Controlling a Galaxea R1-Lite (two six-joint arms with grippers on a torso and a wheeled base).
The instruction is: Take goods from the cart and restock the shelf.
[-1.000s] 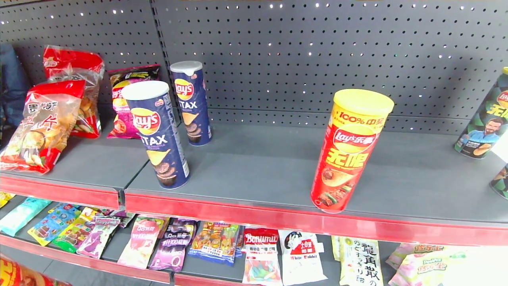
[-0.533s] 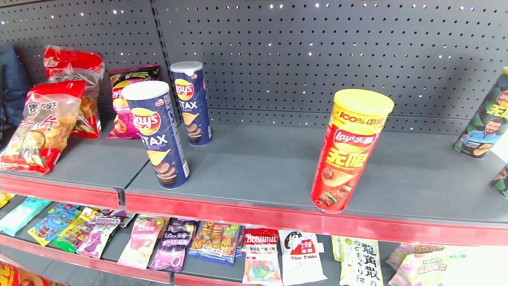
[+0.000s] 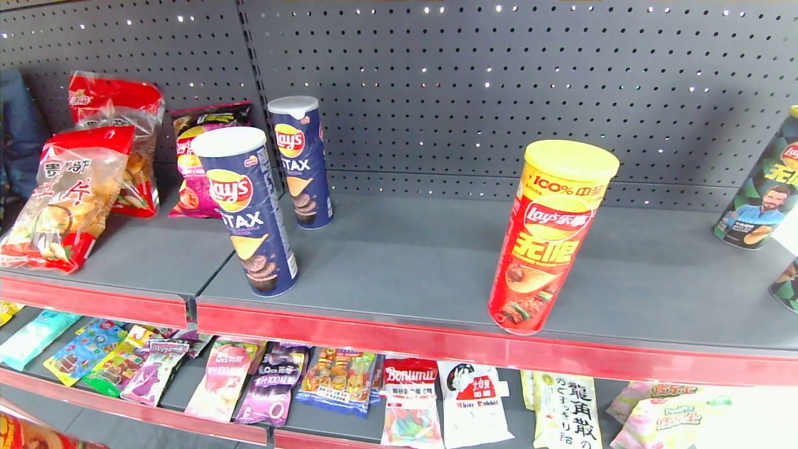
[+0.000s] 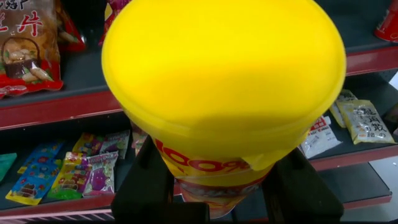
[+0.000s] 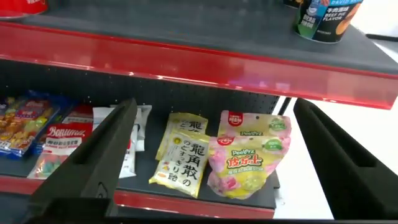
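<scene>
**Left tool** [image 4: 221, 158]: closed around a yellow-lidded red can [image 4: 224, 74], with one dark finger [image 4: 146, 186] pressed to each side of the can's body (the lid faces the wrist camera). The can hangs in front of the shelf [image 4: 50, 112], apart from it.

**Right tool** [image 5: 214, 112]: spread wide and empty, facing the snack packets [image 5: 186, 152] on the lower shelf.

**Upper shelf** [image 3: 405, 262]: a similar red can [image 3: 548, 237] stands upright near the front edge. A front blue can [image 3: 246, 209] and a rear blue can [image 3: 301, 162] stand upright further left. Bagged snacks [image 3: 62, 193] lie at the far left.
</scene>
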